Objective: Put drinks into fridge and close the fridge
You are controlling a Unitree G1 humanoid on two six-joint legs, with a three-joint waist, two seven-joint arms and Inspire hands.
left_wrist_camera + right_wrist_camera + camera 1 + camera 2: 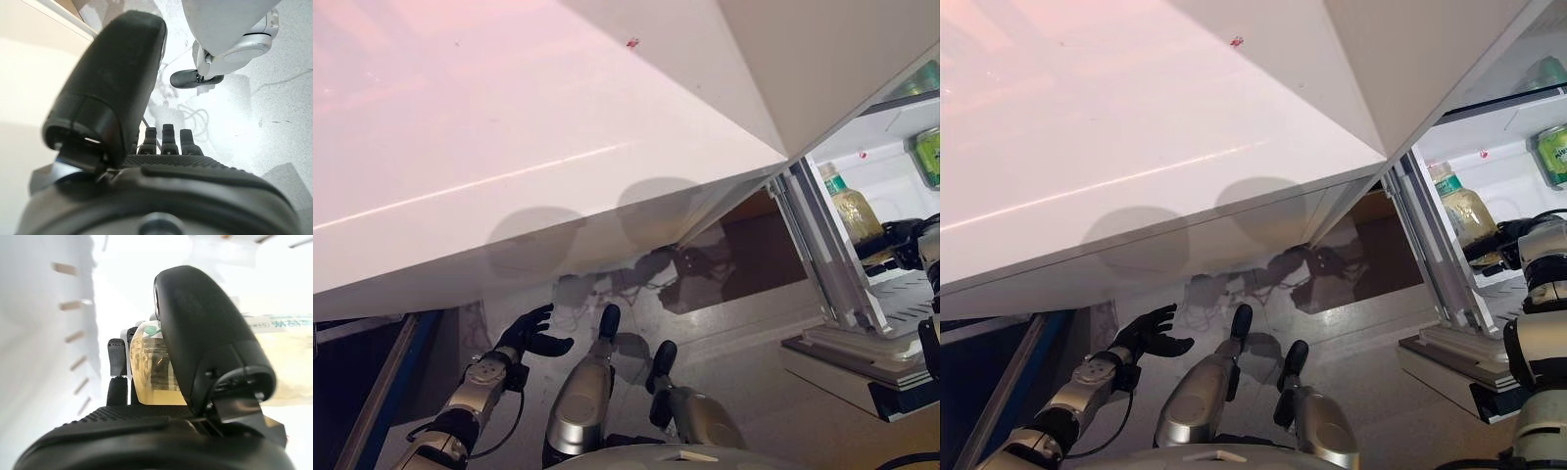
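The white fridge door (pixel 509 127) stands open and fills the upper left of the eye views. At the right lies the fridge's interior, with a white shelf (pixel 913 294). A bottle of yellowish drink (pixel 854 211) with a green cap lies on its side just inside, above that shelf. My right hand (pixel 1500 241) is shut on the bottle (pixel 146 377), which sits between its thumb and its fingers. My left hand (pixel 530 335) hangs low at the lower left, below the door, open and holding nothing. Its straight fingers (pixel 168 142) show over the floor.
A green can (pixel 928 155) is on the white fridge shelf. The fridge's white base (pixel 847 367) juts out over the floor at the lower right. A brown panel (pixel 754 245) lies behind the door's lower edge. A blue rail (pixel 396 367) runs along the lower left.
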